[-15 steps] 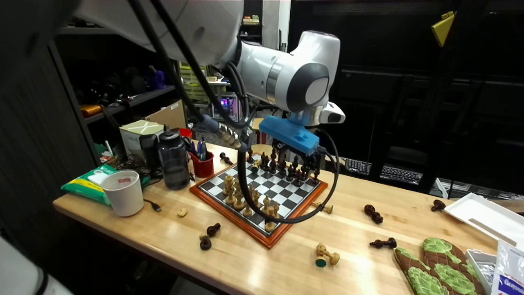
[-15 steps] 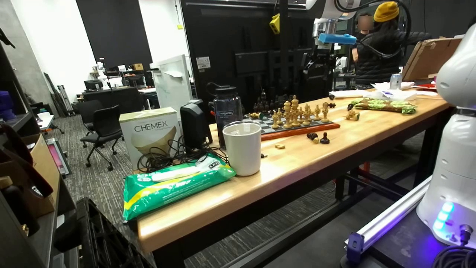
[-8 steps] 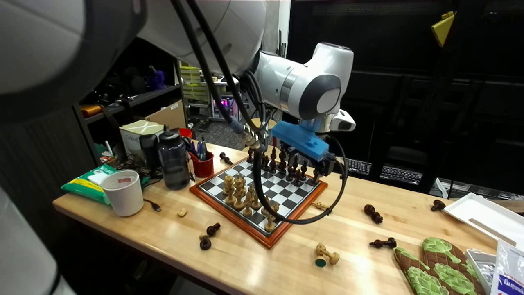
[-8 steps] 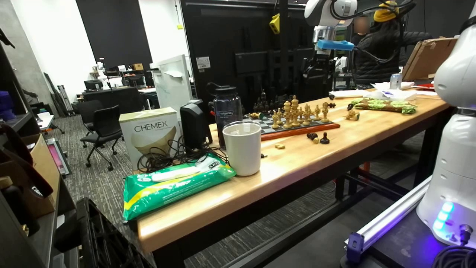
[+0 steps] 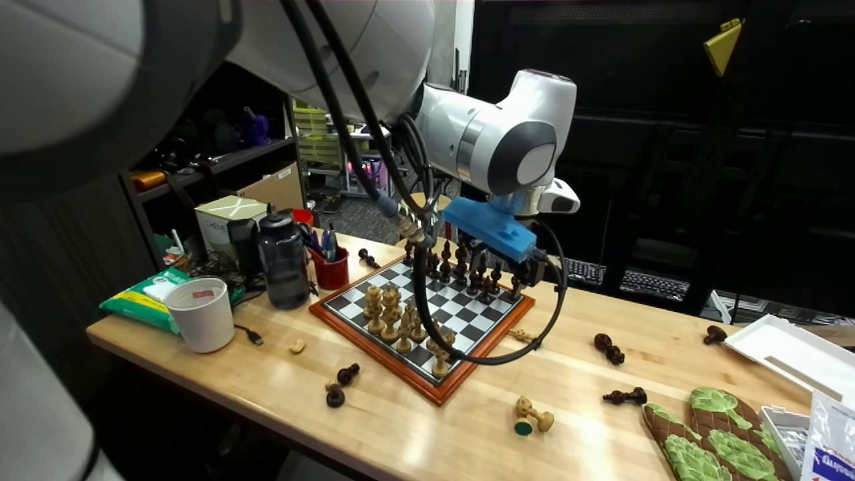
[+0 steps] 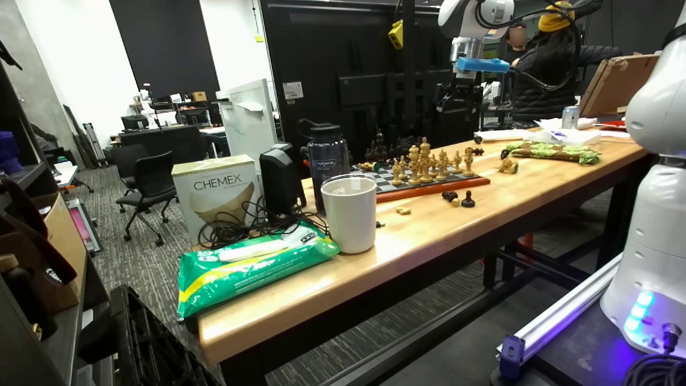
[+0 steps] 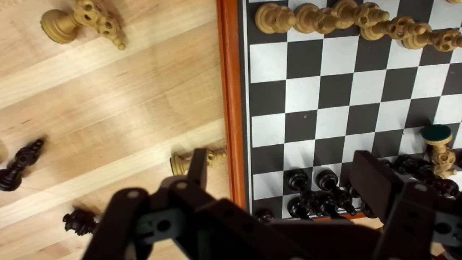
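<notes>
I have the gripper (image 7: 281, 162) released above one edge of the chessboard (image 7: 338, 94), its fingers (image 7: 375, 180) spread well apart: in my wrist view one shows over the board, the other over the counter (image 5: 568, 361). The latter finger covers part of a fallen pale piece (image 7: 181, 166) lying with its tip at the board's reddish frame; I cannot tell whether they touch. Pale pieces (image 7: 344, 12) stand along one side of the board and dark pieces (image 7: 297, 179) along the opposite side, where a green-based pale piece (image 7: 442, 157) lies toppled among them. More pieces (image 5: 628, 397) are scattered around the board. As for containers, in an exterior view I see a red cup (image 5: 332, 272) with pens (image 5: 329, 244) standing in it, near the board's corner, and just beside it a dark lidded bottle (image 5: 284, 260) whose contents are too dim to read. Close to the counter's edge sits a white cup (image 5: 200, 324), next to a green pack (image 6: 257, 262); a small reddish patch shows inside the cup, but I cannot tell what it is. A carton (image 6: 220, 198) lettered CHEMEX stands nearby, its inside hidden from me. Toward the counter's other end lie a shallow white tray (image 5: 801, 351) and a quilted mitt (image 5: 725, 434), and beside the mitt a small white box (image 5: 787, 415) holds something too blurred for me to name.
</notes>
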Motion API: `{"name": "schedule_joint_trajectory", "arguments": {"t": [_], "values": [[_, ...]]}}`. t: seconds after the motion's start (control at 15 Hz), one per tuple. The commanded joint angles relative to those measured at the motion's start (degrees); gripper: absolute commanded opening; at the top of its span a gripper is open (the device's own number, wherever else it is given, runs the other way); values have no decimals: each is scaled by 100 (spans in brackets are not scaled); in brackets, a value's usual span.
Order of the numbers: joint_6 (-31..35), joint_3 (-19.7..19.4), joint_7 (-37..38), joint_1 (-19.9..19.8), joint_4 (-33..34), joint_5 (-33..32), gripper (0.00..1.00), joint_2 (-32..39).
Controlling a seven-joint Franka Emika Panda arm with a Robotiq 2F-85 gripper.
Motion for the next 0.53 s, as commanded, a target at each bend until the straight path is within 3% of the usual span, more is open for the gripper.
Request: {"name": "schedule_joint_trajectory", "arguments": {"t": [0.0, 0.47], "values": [[-246, 30, 178, -104, 280, 113, 100, 288], [-251, 13, 741, -248, 616, 484, 100, 850]]}}
